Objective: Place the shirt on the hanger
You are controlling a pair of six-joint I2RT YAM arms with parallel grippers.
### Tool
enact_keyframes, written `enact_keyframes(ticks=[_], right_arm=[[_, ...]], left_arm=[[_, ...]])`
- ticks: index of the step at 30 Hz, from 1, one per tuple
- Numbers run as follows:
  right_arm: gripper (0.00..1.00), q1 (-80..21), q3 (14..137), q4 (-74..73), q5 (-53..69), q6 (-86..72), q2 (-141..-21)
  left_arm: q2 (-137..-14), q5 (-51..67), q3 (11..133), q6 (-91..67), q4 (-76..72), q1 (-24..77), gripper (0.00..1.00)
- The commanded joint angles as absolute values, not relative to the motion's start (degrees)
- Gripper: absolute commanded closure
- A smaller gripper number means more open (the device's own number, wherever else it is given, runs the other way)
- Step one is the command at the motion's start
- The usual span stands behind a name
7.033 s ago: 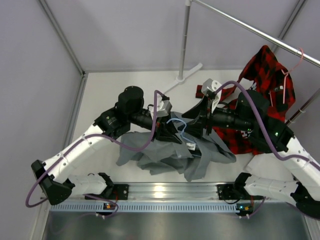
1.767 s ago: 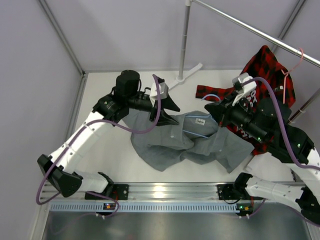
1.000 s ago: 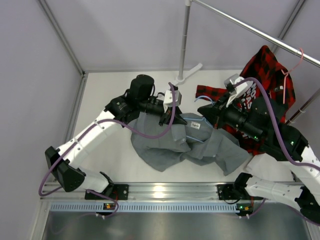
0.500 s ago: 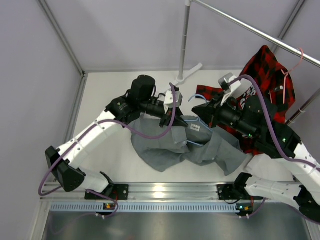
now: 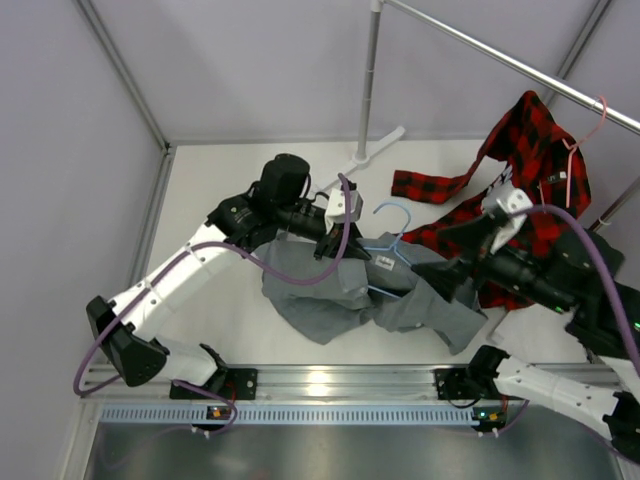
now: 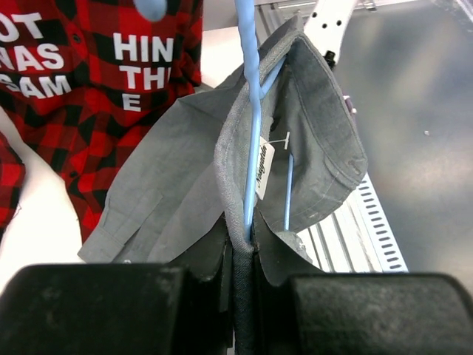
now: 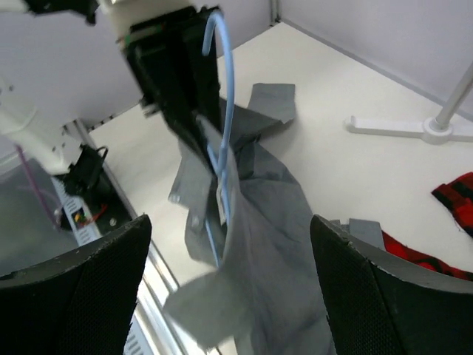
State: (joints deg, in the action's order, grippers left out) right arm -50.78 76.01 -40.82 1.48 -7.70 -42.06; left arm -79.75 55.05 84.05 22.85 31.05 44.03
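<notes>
I note: shirt (image 5: 330, 300) on desk (image 5: 215, 190), hanger (image 5: 386, 247) inside shirt's collar. Left hand (image 5: 328, 238) at shirt's collar, right hand (image 5: 450, 256) off shirt's right, plaid shirt (image 5: 530, 150) behind-right.

Wears white shells over the long links of the left arm (image 5: 178, 275) and the right arm (image 5: 555, 388), with black housings at every joint and along both forearms. Trails a purple cable (image 5: 345, 232) in a loop off the left wrist and a second purple cable (image 5: 598, 258) over the right. Stands on black base brackets (image 5: 225, 380). Carries a small white camera block (image 5: 348, 205) behind the left tool (image 6: 240, 240) and another white block (image 5: 510, 203) behind the right tool (image 7: 229, 244). Ends in matt black fingers (image 7: 81, 296), broad, rounded and finely stippled on the right, plain and flat-faced on the left.
</notes>
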Motion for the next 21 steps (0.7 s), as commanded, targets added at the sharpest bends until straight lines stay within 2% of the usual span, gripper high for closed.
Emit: enact_keyframes(ticks=[1, 4, 7, 14, 16, 18, 21], right_arm=[[0.15, -51.33, 75.59, -53.07, 9.92, -1.50, -35.52], [0.16, -51.33, 73.48, -57.91, 14.84, -0.44, -35.24], [0.21, -51.33, 71.72, -59.41, 18.97, 2.28, -36.91], [0.32, -51.33, 69.00, -55.46, 28.56, 4.66, -38.41], [0.61, -51.33, 69.08, -54.94, 29.00, 4.92, -39.11], [1.00, -51.33, 69.61, -53.27, 26.73, 4.22, -38.94], [1.00, -51.33, 70.75, -50.89, 20.85, 2.64, -37.27]], left_arm=[[-75.77, 59.41, 86.84, 25.14, 32.34, 44.30, 1.00], [-75.32, 63.09, 87.63, 24.09, 32.34, 44.30, 1.00], [-75.94, 67.05, 89.20, 23.12, 32.34, 44.30, 1.00], [-76.64, 67.77, 90.18, 21.09, 32.34, 44.30, 1.00], [-76.73, 67.15, 90.17, 20.74, 32.34, 44.30, 1.00], [-76.90, 66.19, 90.61, 20.22, 32.34, 44.30, 1.00], [-76.99, 61.19, 91.49, 18.81, 32.34, 44.30, 0.98]])
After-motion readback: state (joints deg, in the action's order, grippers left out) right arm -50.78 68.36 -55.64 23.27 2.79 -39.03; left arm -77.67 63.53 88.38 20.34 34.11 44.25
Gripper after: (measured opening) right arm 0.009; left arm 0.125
